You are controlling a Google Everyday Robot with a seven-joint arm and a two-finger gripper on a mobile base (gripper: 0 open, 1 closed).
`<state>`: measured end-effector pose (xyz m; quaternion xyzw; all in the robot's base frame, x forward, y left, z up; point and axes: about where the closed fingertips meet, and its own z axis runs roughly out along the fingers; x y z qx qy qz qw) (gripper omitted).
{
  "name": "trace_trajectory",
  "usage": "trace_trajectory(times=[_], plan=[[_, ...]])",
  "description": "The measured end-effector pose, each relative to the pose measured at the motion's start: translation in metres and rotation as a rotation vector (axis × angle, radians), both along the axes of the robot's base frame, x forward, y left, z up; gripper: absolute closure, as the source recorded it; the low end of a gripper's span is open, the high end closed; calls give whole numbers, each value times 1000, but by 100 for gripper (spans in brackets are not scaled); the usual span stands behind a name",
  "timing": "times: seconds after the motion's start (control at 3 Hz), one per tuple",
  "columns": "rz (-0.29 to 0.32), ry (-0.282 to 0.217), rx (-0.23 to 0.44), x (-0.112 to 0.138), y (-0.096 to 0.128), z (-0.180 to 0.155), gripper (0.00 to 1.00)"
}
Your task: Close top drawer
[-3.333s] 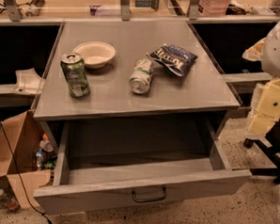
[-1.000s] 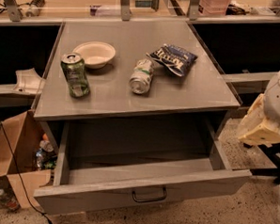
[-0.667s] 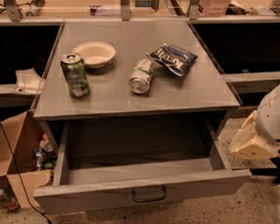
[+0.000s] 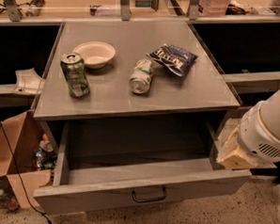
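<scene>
The top drawer [image 4: 145, 186] stands pulled far out of the grey cabinet, and its inside looks empty. Its flat grey front faces me with a small dark loop handle [image 4: 149, 195] at centre. My arm comes in from the right edge as a white rounded housing [image 4: 266, 132]. The cream-coloured gripper [image 4: 232, 155] hangs at the drawer's right side, just above its front right corner. I cannot tell whether it touches the drawer.
On the cabinet top [image 4: 197, 95] stand a green can [image 4: 75, 75] and a white bowl [image 4: 93, 52]; a tipped can [image 4: 142, 76] and a dark chip bag [image 4: 172, 59] lie there. A cardboard box [image 4: 13, 159] with bottles sits on the floor at left. Desks flank both sides.
My arm has come down and to the left, from beside the cabinet top to the open drawer's front right corner. The drawer has not moved.
</scene>
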<state>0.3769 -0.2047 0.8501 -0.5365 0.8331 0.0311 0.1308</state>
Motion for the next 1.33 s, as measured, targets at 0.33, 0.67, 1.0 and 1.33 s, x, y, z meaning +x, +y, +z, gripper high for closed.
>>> trace_trajectory(times=[0.33,0.67,1.0,1.33], plan=[[-18,39,-1,-12,1,-17,100],[-46,82,-8,-23,-1,-46,100],[-74,116,-14,-26,-3,-71,100],[-93,166,-23,-28,-6,-94,100]])
